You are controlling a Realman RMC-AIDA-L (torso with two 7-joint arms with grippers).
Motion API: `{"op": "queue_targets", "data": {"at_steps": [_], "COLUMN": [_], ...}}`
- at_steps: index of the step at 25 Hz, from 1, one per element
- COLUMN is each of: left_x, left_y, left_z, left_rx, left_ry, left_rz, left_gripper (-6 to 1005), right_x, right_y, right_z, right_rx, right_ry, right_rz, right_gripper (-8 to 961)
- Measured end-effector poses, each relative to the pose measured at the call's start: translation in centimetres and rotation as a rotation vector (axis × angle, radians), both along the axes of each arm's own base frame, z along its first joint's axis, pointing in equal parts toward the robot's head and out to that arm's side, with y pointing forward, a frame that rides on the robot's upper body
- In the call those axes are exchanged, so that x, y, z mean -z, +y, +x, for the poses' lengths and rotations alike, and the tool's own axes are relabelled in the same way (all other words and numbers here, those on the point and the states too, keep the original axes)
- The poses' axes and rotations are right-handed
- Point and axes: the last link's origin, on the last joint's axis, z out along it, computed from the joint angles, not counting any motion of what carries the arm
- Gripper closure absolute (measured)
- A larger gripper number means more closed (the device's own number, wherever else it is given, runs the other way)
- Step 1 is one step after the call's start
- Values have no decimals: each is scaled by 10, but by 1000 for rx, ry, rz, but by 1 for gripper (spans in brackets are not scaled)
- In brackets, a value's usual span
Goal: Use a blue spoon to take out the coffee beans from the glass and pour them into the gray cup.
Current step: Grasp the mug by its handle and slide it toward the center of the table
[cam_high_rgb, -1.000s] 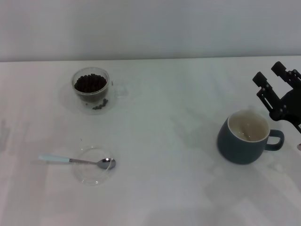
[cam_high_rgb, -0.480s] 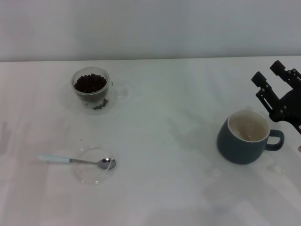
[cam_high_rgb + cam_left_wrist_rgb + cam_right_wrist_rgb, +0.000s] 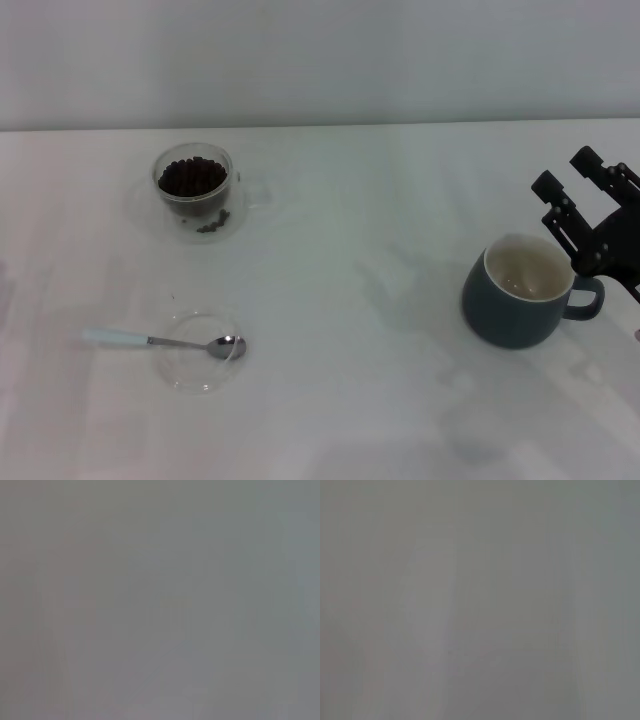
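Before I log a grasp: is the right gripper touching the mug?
Cannot tell. In the head view the open right gripper overlaps the mug rim near the handle, so no gap or contact shows; the wrist views show nothing.

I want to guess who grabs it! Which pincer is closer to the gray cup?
The right pincer: it hangs open just behind the gray cup, near its handle. The left pincer is not in view.

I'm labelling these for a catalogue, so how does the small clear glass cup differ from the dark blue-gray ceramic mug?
The small clear glass cup is see-through and smaller; the dark blue-gray ceramic mug is opaque and larger. The glass cup holds dark coffee beans; the mug's cream inside shows no beans. Both stand upright on the white table.
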Motion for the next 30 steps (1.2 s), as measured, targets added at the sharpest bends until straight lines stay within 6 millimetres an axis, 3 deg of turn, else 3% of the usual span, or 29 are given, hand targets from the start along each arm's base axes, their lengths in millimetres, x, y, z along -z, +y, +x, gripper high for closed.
{"op": "queue_targets", "data": {"at_steps": [14, 30], "left_x": [-1, -5], "left_y": [12, 13], "left_z": [7, 5], "left_rx": [17, 6], "left_ry": [22, 20], "left_rz": [6, 25], "left_gripper": [213, 213], "right_x": [1, -1], "right_y": [-11, -15], "right_z": [0, 6], "right_rx": [-16, 5], "right_ry": [29, 27], "right_rz": [-25, -14], "right_gripper": [421, 421]}}
